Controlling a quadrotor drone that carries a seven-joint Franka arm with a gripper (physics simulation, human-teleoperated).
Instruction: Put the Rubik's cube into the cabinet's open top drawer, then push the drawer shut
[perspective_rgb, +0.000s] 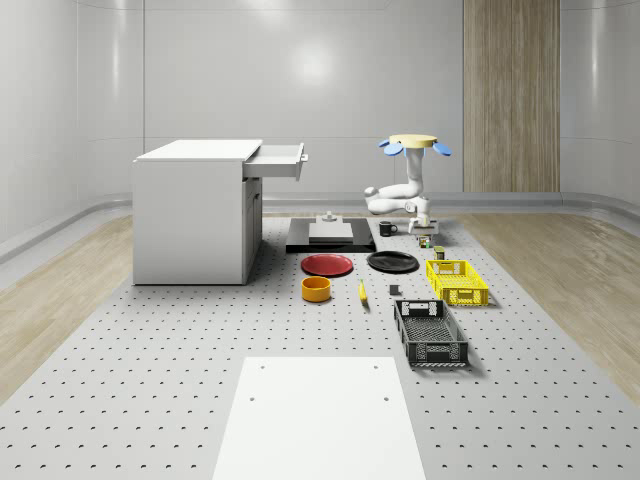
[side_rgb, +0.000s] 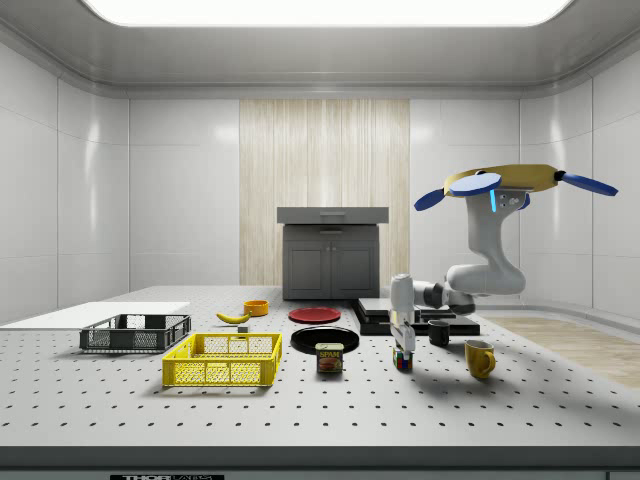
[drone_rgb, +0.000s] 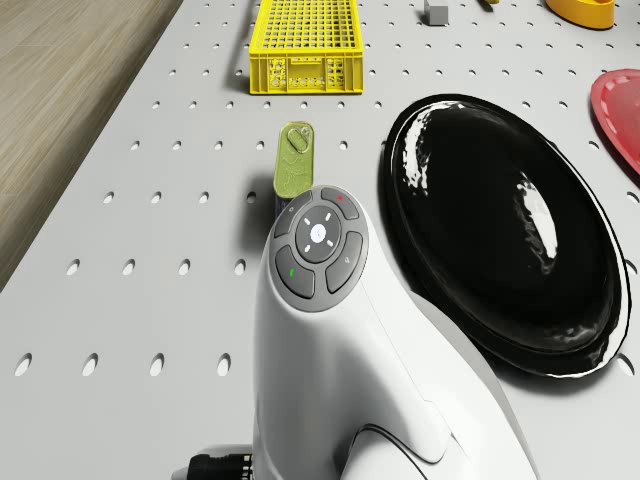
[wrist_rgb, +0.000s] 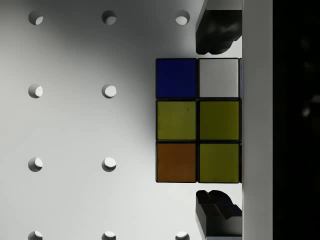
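Observation:
The Rubik's cube (wrist_rgb: 197, 120) sits on the perforated table, blue, white, yellow and orange squares facing up. My gripper (wrist_rgb: 217, 120) is open right above it, one dark fingertip (wrist_rgb: 217, 32) on each side of the cube with a small gap. In the side view the gripper (side_rgb: 402, 340) points straight down at the cube (side_rgb: 402, 361). The drone (perspective_rgb: 415, 145) hovers over the table's far right part, near the cube (perspective_rgb: 425, 241). The white cabinet (perspective_rgb: 195, 215) stands at the whole-scene view's left, its top drawer (perspective_rgb: 277, 160) pulled out.
A tin can (side_rgb: 329, 358) and a black plate (drone_rgb: 500, 230) lie close to the cube. A yellow mug (side_rgb: 479, 358) and black mug (side_rgb: 439, 333) stand nearby. A yellow crate (perspective_rgb: 456, 281), black crate (perspective_rgb: 430, 333), red plate (perspective_rgb: 327, 264) and orange bowl (perspective_rgb: 316, 289) lie nearer.

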